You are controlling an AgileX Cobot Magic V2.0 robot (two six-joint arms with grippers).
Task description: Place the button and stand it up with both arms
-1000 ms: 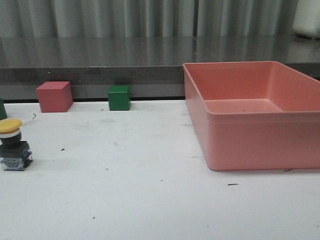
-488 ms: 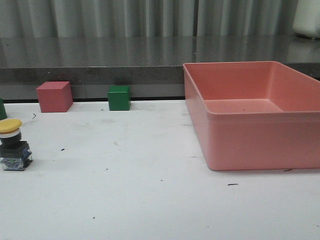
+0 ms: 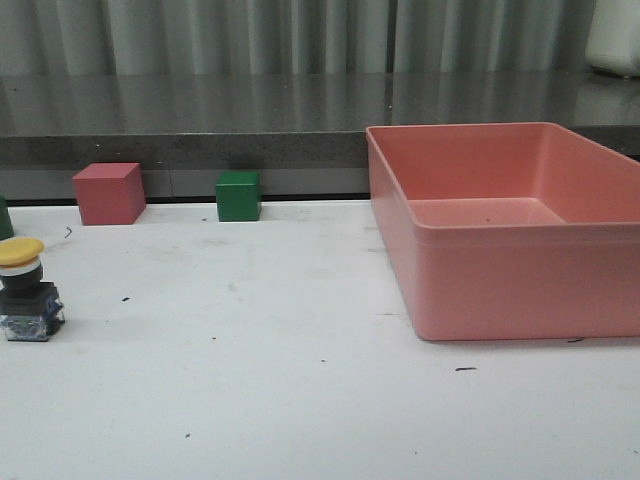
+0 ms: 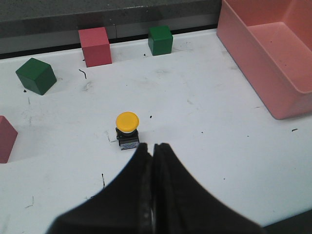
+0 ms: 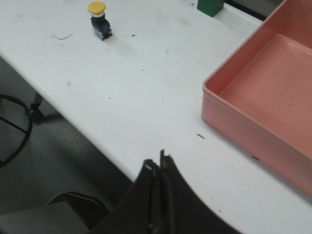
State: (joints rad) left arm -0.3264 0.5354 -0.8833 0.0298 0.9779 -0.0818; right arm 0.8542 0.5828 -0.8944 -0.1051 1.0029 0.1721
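The button (image 3: 24, 288) stands upright on the white table at the far left of the front view, yellow cap on top, black body, clear bluish base. It also shows in the left wrist view (image 4: 127, 129) and the right wrist view (image 5: 99, 20). My left gripper (image 4: 152, 146) is shut and empty, raised above the table just short of the button. My right gripper (image 5: 159, 161) is shut and empty, over the table's front edge, far from the button. Neither arm shows in the front view.
A large pink bin (image 3: 480, 235) fills the right side of the table. A red cube (image 3: 108, 192) and a green cube (image 3: 238, 195) stand at the back edge. The left wrist view shows another green cube (image 4: 35, 75) and a red block (image 4: 6, 138) beyond the button's side.
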